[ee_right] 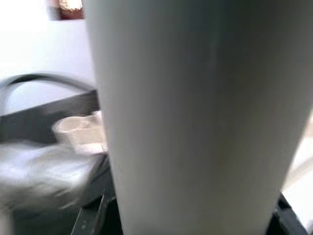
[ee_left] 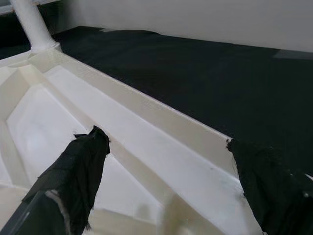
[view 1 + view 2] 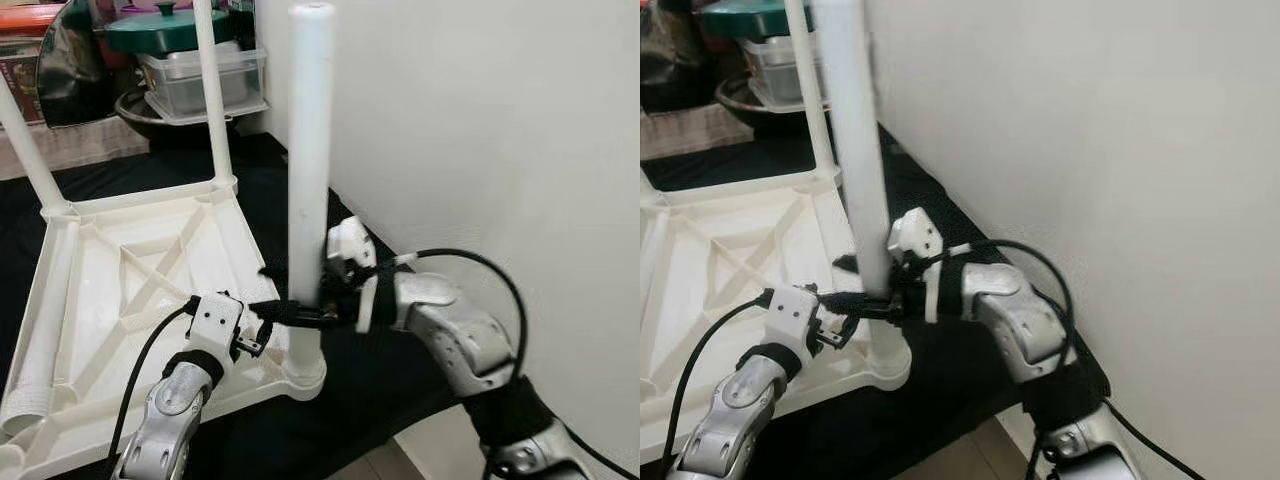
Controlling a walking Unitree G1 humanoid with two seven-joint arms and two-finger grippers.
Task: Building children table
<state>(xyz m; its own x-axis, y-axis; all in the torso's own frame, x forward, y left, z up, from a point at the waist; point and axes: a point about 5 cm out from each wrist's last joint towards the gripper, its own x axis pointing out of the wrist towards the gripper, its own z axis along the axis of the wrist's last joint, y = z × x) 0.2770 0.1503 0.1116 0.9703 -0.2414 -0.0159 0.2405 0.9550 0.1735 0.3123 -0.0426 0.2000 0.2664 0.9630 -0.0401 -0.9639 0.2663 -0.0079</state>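
A white plastic children's table [image 3: 130, 290] lies upside down on a black cloth. Two legs stand in its far corners [image 3: 212, 90] [image 3: 30, 140]. A third leg [image 3: 308, 150] stands upright in the near right corner socket. My right gripper [image 3: 297, 312] is shut on this leg low down; in the right wrist view the leg [image 1: 195, 117] sits close between the fingers. My left gripper [image 2: 166, 161] is open beside the same corner, its fingers [image 2: 78, 171] straddling the table's rim [image 2: 161, 132]. A loose leg [image 3: 40, 340] lies along the table's left side.
A white wall [image 3: 500, 120] runs close along the right. At the back stand a green-lidded pot [image 3: 165, 30] and a clear plastic container [image 3: 200, 80]. The black cloth [image 3: 370, 380] ends near a strip of tiled floor [image 3: 400, 455].
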